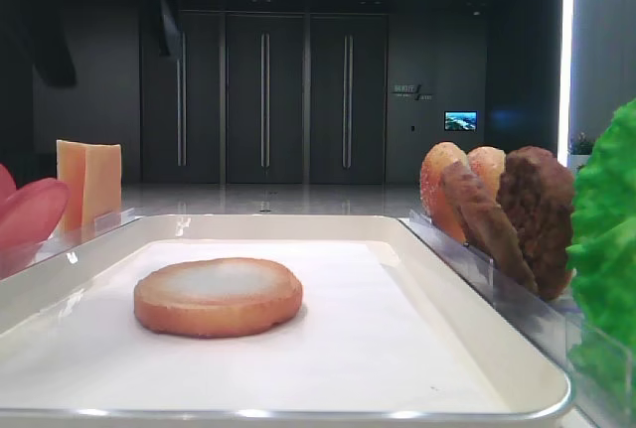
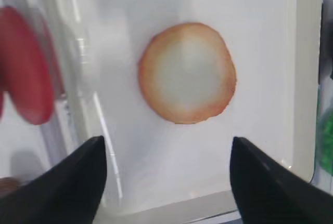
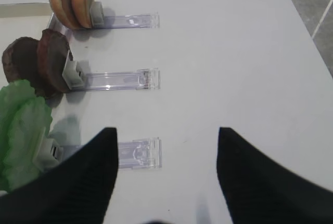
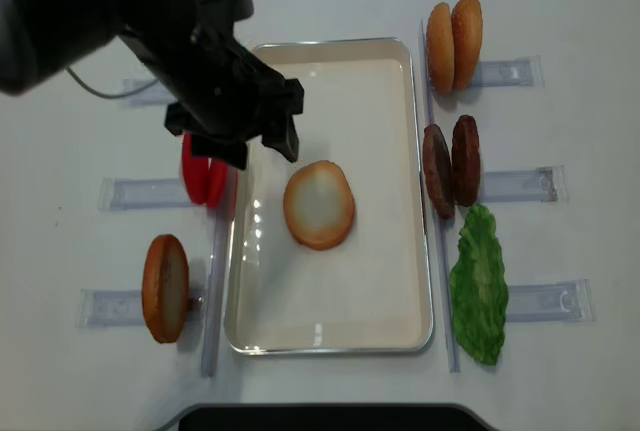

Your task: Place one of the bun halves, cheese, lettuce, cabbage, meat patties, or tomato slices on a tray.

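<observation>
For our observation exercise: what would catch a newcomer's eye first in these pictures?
A single bun half lies flat, pale face up, mid-tray. The dark left gripper hangs open above the tray's left rim, near the red tomato slices. The bright green lettuce stands right of the tray.

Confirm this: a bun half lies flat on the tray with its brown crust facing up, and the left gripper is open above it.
Wrong on one count: the bun half lies on the tray with its pale cut face up, as the overhead realsense view shows. The left gripper is indeed open above it.
</observation>
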